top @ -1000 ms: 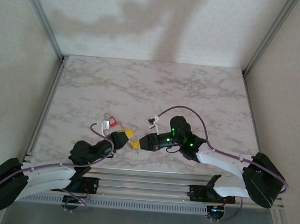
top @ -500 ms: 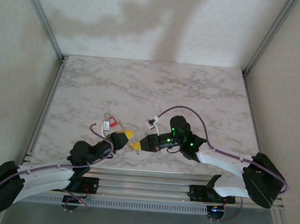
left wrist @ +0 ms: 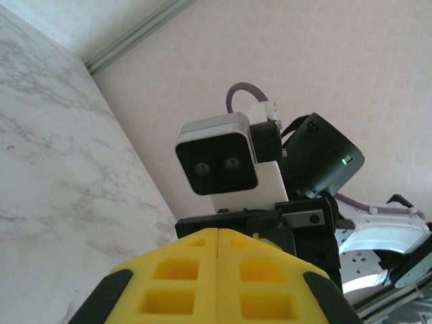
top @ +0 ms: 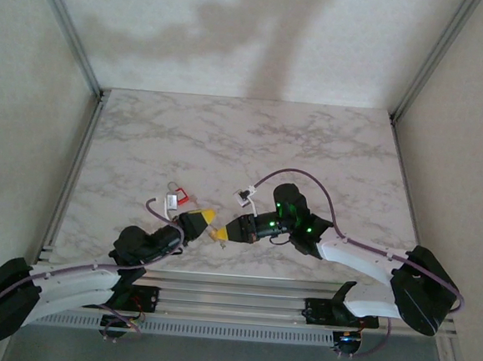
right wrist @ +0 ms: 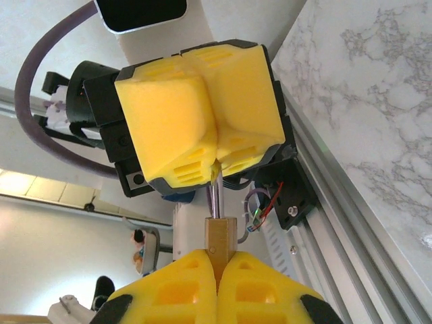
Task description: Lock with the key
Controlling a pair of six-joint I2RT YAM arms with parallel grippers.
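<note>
seen from above, two robot arms reach toward each other over a marble table [top: 228, 138], and their yellow-padded tips almost meet just beyond the table's near rail [top: 233, 282]. the right gripper [top: 221, 232] is clamped on a small brass padlock [right wrist: 221, 244], held in the air a little beyond that rail. a thin silver metal stem [right wrist: 214, 199] runs from it into the left gripper [top: 203, 218], whose pads are pressed together on it; shackle or key, i cannot tell. a red tag [top: 182, 198] lies farther from the rail.
</note>
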